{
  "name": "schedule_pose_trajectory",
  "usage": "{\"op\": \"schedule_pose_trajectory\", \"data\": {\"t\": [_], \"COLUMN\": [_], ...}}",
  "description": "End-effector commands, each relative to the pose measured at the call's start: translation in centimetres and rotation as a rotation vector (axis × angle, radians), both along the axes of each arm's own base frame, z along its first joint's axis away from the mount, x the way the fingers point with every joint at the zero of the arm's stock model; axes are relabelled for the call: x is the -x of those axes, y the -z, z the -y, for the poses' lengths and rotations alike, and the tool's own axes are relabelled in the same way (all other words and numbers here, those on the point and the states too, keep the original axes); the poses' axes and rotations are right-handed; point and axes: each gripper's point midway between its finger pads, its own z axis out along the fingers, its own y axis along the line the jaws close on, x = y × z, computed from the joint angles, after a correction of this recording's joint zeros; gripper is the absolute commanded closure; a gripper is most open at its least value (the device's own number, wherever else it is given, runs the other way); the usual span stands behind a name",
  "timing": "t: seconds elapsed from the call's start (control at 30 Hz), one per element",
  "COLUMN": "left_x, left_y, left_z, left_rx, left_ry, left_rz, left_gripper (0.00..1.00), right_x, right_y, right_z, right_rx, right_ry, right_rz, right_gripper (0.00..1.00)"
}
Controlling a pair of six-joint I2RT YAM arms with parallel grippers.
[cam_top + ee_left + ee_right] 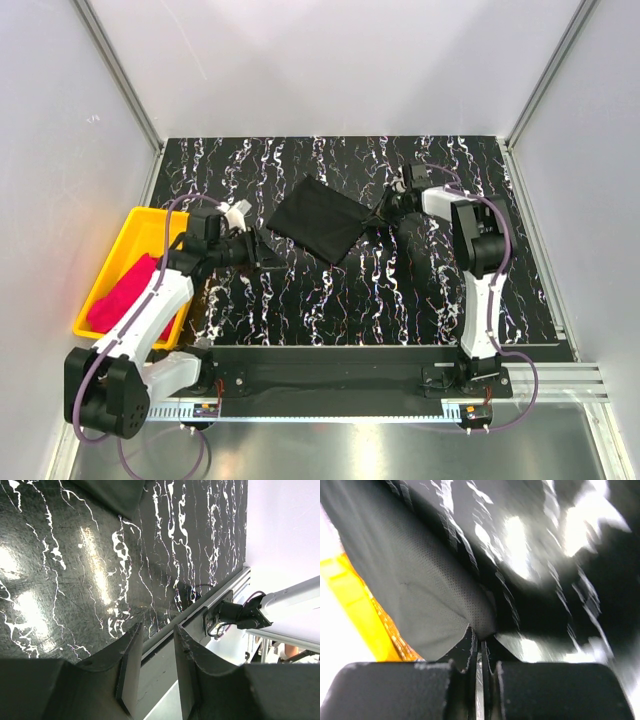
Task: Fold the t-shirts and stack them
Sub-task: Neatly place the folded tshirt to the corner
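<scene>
The black t-shirt (pixel 318 218) lies folded into a slanted rectangle at the middle of the table. My right gripper (pixel 379 213) is at its right corner. In the right wrist view the jaws (pixel 482 639) are closed to a thin slit, with the edge of the shirt (pixel 420 575) pinched at their tips. The pink t-shirt (pixel 125 295) lies crumpled in the yellow tray (pixel 140 215) at the left. My left gripper (pixel 262 255) hovers left of the black shirt, open and empty (pixel 157 635). A corner of the shirt (pixel 110 492) shows at the top of the left wrist view.
The table is black marbled (pixel 330 300), with white walls around it. A metal rail (pixel 400 355) runs along the near edge with both arm bases on it. The yellow tray also shows in the right wrist view (pixel 355 605).
</scene>
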Motion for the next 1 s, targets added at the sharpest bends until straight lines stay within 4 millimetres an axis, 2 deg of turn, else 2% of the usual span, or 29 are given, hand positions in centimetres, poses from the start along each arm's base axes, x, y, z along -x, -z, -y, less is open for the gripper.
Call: {"op": "schedule_pose_trajectory", "data": {"t": [0.0,0.03,0.07,0.1,0.13,0.17,0.2,0.23,0.27,0.3,0.37,0.4,0.43,0.47,0.5,0.53,0.6,0.73,0.83,0.97], "left_x": [0.5,0.6,0.5,0.8,0.9,0.8,1.2,1.3,1.2,1.4,1.3,1.3,1.3,1.1,1.1,1.0,0.8,0.7,0.8,1.0], "left_y": [-1.0,-1.0,-1.2,-0.9,-1.2,-1.3,-0.9,-1.0,-1.3,-1.0,-1.2,-1.3,-1.3,-1.3,-1.3,-1.4,-1.6,-1.3,-1.1,-1.0], "left_z": [0.1,0.1,0.1,0.0,0.0,0.1,0.2,0.3,0.5,0.6,0.7,0.8,0.9,1.0,1.0,1.1,1.2,1.3,1.4,1.6], "left_rx": [0.029,0.031,0.036,0.039,0.047,0.057,0.07,0.081,0.096,0.111,0.127,0.136,0.139,0.144,0.147,0.15,0.157,0.163,0.168,0.177], "left_ry": [0.028,0.03,0.029,0.028,0.029,0.03,0.032,0.036,0.035,0.034,0.036,0.04,0.044,0.049,0.053,0.054,0.063,0.071,0.08,0.1], "left_rz": [0.068,0.078,0.102,0.102,0.118,0.131,0.114,0.118,0.14,0.125,0.142,0.139,0.139,0.14,0.141,0.139,0.144,0.136,0.13,0.122], "left_gripper": [0.65,0.65,0.65,0.65,0.65,0.65,0.65,0.65,0.65,0.65,0.65,0.65,0.65,0.65,0.65,0.65,0.65,0.65,0.66,0.66], "right_x": [0.5,1.3,2.6,3.2,3.8,5.5,5.9,6.7,8.4,8.6,11.2,11.7,13.2,13.9,14.3,15.7,16.8,20.5,22.8,24.4], "right_y": [-1.9,-1.7,-0.4,-1.1,-0.9,0.5,-0.5,-0.4,0.7,-0.6,0.1,-0.9,-0.5,-0.6,-1.6,-1.4,-2.3,-3.0,-3.2,-3.5], "right_z": [3.0,4.0,6.2,7.1,8.1,10.4,11.7,12.8,14.8,17.1,20.0,22.2,23.2,24.3,25.3,27.0,29.0,32.5,34.0,35.5], "right_rx": [0.12,0.139,0.15,0.133,0.114,0.129,0.127,0.138,0.183,0.187,0.235,0.233,0.244,0.257,0.257,0.272,0.31,0.396,0.436,0.505], "right_ry": [0.164,0.227,0.29,0.329,0.392,0.455,0.5,0.544,0.606,0.679,0.779,0.853,0.89,0.929,0.965,1.018,1.069,1.148,1.208,1.235], "right_rz": [0.022,-0.033,-0.095,-0.107,-0.149,-0.21,-0.194,-0.208,-0.24,-0.209,-0.257,-0.239,-0.268,-0.27,-0.245,-0.272,-0.253,-0.31,-0.338,-0.358], "right_gripper": [1.0,1.0,1.0,1.0,1.0,1.0,1.0,1.0,1.0,1.0,1.0,1.0,1.0,1.0,1.0,1.0,1.0,1.0,1.0,1.0]}}
